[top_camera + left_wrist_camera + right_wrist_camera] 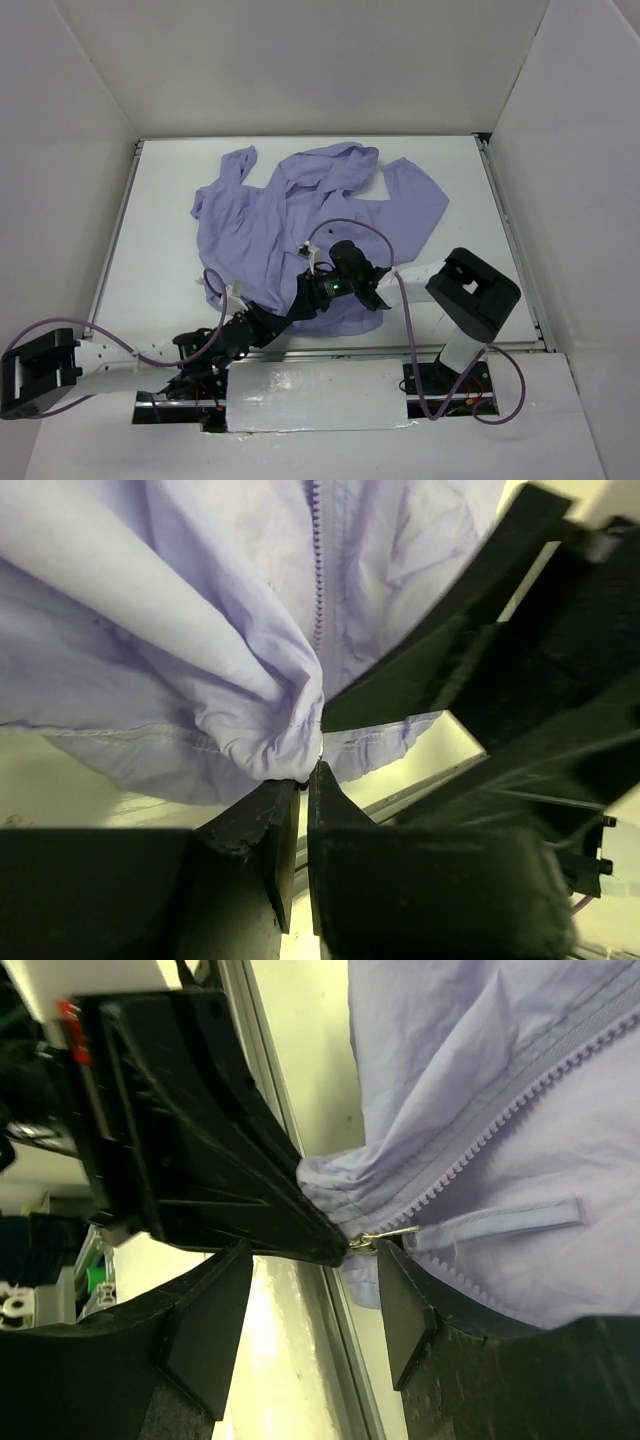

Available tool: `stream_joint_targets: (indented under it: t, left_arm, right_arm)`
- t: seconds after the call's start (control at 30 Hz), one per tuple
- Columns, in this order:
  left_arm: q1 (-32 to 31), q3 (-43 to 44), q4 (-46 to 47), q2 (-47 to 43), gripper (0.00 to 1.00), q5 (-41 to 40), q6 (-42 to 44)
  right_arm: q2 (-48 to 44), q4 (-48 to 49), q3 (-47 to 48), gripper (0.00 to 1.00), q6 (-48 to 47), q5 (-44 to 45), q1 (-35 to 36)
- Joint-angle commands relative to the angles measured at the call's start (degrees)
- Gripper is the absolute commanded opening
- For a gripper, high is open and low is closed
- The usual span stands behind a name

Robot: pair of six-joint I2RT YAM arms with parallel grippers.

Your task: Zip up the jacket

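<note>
Two grippers meet at the lower hem of the jacket (290,220), which lies rumpled across the middle of the white table (460,160) in the top view, hood toward the top of the frame. We see the left gripper (300,795) narrowed onto a bunched fold of hem just below the zipper teeth (318,570), at the centre of its wrist view. We see the right gripper (312,1305) spread wide and holding nothing, with the metal zipper slider (382,1240) just above its right-hand finger at mid frame and the fabric pull tab (510,1218) trailing toward the right edge.
</note>
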Motion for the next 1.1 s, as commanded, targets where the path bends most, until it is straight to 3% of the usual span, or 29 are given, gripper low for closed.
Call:
stream_joint_targets:
  t: [0.0, 0.7, 0.9, 1.07]
  left_arm:
    - [0.1, -8.3, 6.0, 0.8, 0.0, -1.4, 2.2]
    - [0.0, -9.3, 6.0, -0.2, 0.0, -1.1, 1.8]
    - [0.1, -9.1, 6.5, 0.5, 0.0, -0.9, 1.8]
    - [0.0, -8.9, 6.2, 0.5, 0.0, -0.9, 2.0]
  right_arm:
    - [2.5, 4.9, 0.7, 0.6, -1.9, -4.0, -1.1]
    - [7.3, 3.7, 4.6, 0.63, -4.4, -2.7, -3.7]
    - [7.2, -0.5, 6.6, 0.63, -6.5, -1.9, -4.4]
    - [8.8, 2.5, 5.6, 0.51, -5.4, -5.7, -5.0]
